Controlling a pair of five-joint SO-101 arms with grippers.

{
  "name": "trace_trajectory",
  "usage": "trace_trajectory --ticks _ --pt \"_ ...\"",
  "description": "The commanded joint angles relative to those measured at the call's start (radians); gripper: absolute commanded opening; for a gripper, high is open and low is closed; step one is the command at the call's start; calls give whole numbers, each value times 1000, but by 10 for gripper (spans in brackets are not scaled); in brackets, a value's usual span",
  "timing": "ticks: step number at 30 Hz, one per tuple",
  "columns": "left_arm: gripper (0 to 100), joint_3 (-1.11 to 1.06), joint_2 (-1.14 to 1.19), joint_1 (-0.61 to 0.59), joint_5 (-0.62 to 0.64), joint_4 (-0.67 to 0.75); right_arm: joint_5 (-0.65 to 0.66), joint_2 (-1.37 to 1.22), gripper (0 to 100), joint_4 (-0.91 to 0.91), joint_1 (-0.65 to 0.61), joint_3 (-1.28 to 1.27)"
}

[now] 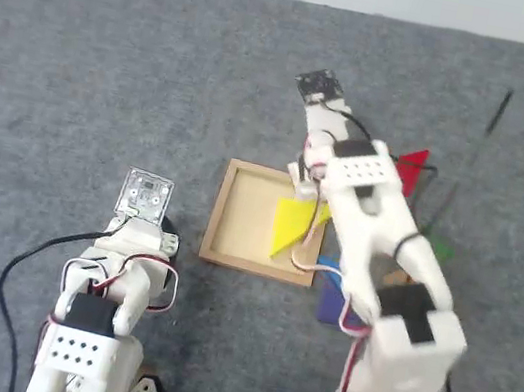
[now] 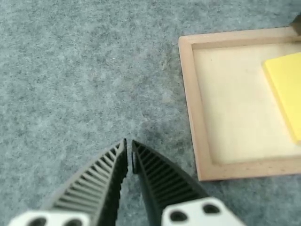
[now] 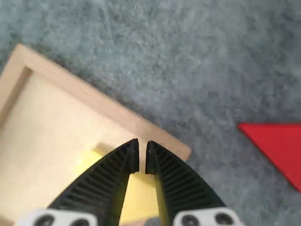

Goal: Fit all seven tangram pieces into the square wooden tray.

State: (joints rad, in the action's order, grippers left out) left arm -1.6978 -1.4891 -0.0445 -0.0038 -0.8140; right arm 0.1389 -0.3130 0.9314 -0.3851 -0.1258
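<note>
The square wooden tray (image 1: 224,212) lies mid-table, and a yellow triangle (image 1: 291,228) rests in its right part, one corner reaching the right rim. My right gripper (image 1: 306,175) hovers at the tray's far right corner. In the right wrist view, the right gripper (image 3: 142,141) is shut just above the yellow triangle (image 3: 139,200), near the tray rim (image 3: 94,96). My left gripper (image 1: 146,191) sits left of the tray. In the left wrist view, the left gripper (image 2: 129,141) is shut and empty over carpet, beside the tray (image 2: 188,94) and the yellow triangle (image 2: 287,89).
A red triangle (image 1: 411,167) lies on the grey carpet right of the tray, also seen as the red triangle (image 3: 277,146). A blue piece (image 1: 331,292) and a green piece (image 1: 441,250) lie partly under the right arm. Open carpet stretches left and behind.
</note>
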Motion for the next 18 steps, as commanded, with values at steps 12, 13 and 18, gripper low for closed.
trace_trajectory --ticks 12,13,18 --pt "15 8 -12 -3 5 -2 25 -105 39 102 -189 169" --pt "15 8 -12 -3 5 -2 25 -93 39 101 -205 149" --pt "15 8 -12 -3 5 -2 20 -10 39 99 -209 61"
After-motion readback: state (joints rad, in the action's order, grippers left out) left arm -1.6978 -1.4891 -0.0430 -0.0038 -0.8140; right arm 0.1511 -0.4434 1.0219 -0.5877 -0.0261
